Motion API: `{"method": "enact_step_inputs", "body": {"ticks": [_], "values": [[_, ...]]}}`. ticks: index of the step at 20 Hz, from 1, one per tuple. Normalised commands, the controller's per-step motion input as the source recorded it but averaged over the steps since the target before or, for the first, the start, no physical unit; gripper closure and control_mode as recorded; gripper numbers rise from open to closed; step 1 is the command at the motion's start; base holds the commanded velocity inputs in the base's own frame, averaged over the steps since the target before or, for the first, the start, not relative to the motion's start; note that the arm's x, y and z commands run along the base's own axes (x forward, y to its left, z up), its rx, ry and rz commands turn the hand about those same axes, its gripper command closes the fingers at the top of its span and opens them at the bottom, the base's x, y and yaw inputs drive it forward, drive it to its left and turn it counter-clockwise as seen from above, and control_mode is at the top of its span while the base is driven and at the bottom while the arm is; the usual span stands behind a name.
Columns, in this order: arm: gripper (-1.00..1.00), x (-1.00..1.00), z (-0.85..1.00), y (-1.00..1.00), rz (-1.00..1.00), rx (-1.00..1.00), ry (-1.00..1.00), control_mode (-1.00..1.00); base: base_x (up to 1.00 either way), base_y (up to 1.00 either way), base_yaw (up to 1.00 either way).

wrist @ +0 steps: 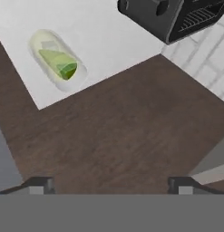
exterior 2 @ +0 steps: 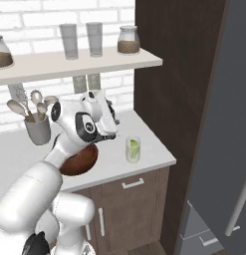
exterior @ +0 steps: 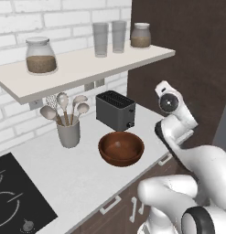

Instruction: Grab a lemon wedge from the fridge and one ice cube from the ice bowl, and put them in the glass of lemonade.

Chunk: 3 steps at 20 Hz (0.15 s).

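The glass of lemonade (exterior 2: 133, 149) stands near the counter's right front corner, next to the dark tall cabinet. In the hand view the glass (wrist: 56, 59) lies at the upper left, with a yellow-green lemon wedge (wrist: 62, 63) inside it and a pale blocky shape beside the wedge. My gripper (wrist: 109, 185) is open, fingertips wide apart, nothing between them, and it hangs above and apart from the glass. The reddish-brown ice bowl (exterior: 121, 148) sits in front of the toaster, its inside plain brown. The grey fridge (exterior 2: 219, 109) rises at the far right.
The black toaster (exterior: 115, 109) stands by the wall, with a grey utensil cup (exterior: 68, 132) to its left. A shelf (exterior: 87, 68) above carries jars and two tall glasses. The dark wood cabinet side (exterior 2: 174, 60) bounds the counter on the right. A stove (exterior: 13, 196) sits at the left.
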Motion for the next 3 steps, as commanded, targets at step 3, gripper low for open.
{"method": "enact_step_inputs", "body": {"ticks": [3], "values": [[-1.00,-0.85,0.52,0.35,0.00,0.13,-0.01,-1.00,0.00,0.00,0.00]]}}
